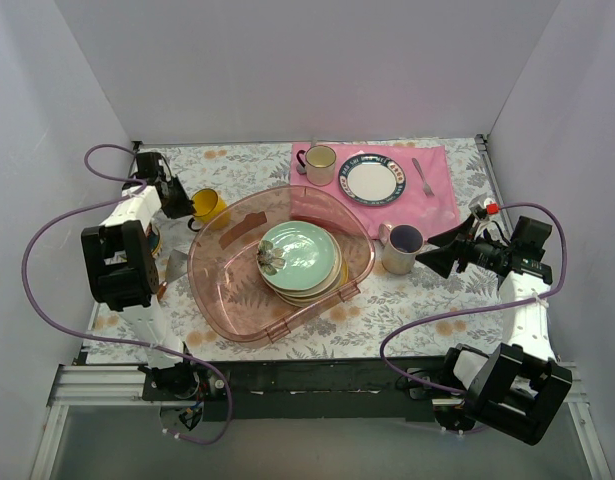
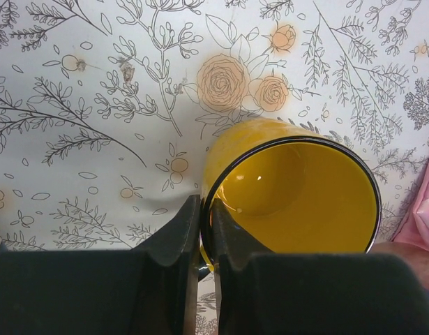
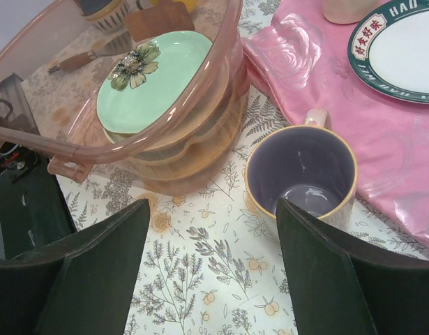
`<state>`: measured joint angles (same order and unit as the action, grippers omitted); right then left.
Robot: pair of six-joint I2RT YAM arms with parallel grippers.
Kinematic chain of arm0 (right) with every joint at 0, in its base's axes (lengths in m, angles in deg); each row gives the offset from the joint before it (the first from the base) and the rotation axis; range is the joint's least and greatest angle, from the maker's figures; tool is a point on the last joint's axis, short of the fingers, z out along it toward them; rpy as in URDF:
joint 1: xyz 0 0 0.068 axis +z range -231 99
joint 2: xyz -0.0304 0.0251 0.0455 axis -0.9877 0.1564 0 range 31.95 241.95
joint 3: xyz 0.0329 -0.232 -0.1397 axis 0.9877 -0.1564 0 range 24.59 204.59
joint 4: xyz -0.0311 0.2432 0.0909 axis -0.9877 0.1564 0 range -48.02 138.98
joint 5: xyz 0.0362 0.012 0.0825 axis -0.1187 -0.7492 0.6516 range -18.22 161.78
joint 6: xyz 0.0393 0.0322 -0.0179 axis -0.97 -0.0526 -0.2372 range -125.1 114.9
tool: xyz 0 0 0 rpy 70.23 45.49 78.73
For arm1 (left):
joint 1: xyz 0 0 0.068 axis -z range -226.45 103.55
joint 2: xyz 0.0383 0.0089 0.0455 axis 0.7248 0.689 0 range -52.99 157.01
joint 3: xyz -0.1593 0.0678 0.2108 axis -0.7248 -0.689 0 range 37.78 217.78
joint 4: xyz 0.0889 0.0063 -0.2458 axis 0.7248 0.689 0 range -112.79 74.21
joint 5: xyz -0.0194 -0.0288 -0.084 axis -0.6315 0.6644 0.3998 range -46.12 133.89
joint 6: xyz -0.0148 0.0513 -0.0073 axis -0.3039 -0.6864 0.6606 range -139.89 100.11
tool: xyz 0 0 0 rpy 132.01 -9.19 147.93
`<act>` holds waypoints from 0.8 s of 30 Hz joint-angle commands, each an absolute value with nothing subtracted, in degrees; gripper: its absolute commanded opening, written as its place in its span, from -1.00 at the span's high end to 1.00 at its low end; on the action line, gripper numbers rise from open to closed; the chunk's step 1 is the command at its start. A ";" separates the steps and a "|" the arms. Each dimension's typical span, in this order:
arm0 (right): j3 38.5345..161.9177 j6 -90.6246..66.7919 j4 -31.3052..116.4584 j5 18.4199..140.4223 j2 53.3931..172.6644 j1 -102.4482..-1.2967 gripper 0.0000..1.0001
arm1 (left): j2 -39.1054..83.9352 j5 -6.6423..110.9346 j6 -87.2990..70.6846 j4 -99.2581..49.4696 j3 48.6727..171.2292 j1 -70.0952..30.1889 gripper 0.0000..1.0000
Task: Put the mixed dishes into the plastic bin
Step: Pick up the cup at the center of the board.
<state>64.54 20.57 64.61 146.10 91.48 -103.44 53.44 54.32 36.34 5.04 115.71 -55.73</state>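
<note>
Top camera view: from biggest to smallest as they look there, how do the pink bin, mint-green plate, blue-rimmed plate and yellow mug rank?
Largest to smallest:
1. pink bin
2. mint-green plate
3. blue-rimmed plate
4. yellow mug

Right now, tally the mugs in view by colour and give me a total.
yellow mug: 1
cream mug with dark rim: 1
grey mug with dark-blue inside: 1
Total: 3
</note>
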 commanded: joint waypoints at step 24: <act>65.81 22.58 66.15 147.28 91.71 -103.68 -0.62 | 31.40 50.83 42.25 2.96 121.01 -55.86 1.00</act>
<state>64.54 21.73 65.88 146.10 91.67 -103.44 38.56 51.11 40.08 6.29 117.57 -55.71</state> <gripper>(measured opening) 0.808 0.073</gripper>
